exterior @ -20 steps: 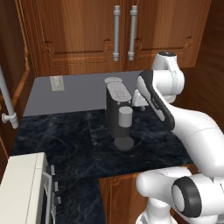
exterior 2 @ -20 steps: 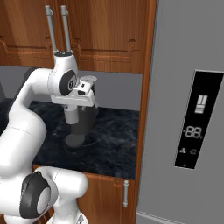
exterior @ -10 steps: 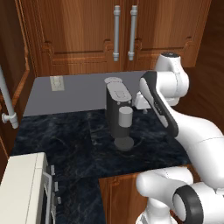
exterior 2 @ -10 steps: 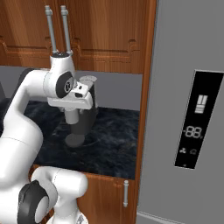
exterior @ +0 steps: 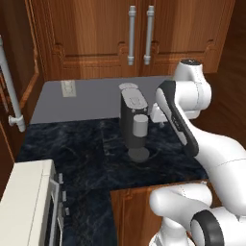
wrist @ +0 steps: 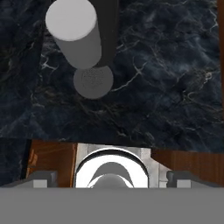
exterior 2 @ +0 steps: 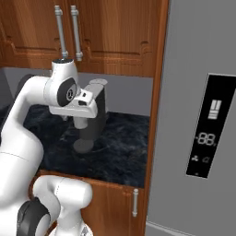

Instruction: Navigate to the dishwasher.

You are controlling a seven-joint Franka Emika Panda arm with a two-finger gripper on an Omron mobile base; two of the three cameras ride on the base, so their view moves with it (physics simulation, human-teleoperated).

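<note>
"Where does the arm sit?"

"Its base faces a corner of the dark marble bench (exterior: 72, 149), and the arm folds up and over it. The end effector (exterior 2: 87, 99) hangs above the bench, just beside a dark coffee machine (exterior: 133, 122) with a grey cylinder at its front."

"And the state of the end effector?"

"Released. In the hand view the two fingertips (wrist: 41, 178) stand wide apart at the bottom edge, with nothing gripped between them. That camera looks straight down on the marble, the machine's grey cylinder (wrist: 76, 33) and the round grey drip plate (wrist: 92, 82) under it."

"What surrounds the bench?"

"Brown wooden wall cabinets (exterior: 96, 33) with two upright silver handles (exterior: 139, 33) hang over a grey back wall, which carries a pale outlet (exterior: 67, 88). A cream appliance (exterior: 24, 206) sits on the bench at the lower left of the left base view (its door edge and a few small buttons face the camera). A long silver bar (exterior: 12, 86) runs down the left edge of that view."

"And on the other side?"

"A tall grey refrigerator (exterior 2: 193, 55) stands right against the bench's end, with a black display panel (exterior 2: 208, 126) on its door. Below the bench there is a wooden base cabinet door with a short silver handle (exterior 2: 135, 203)."

"So where is the dishwasher?"

"That cannot be told from these views."
</note>
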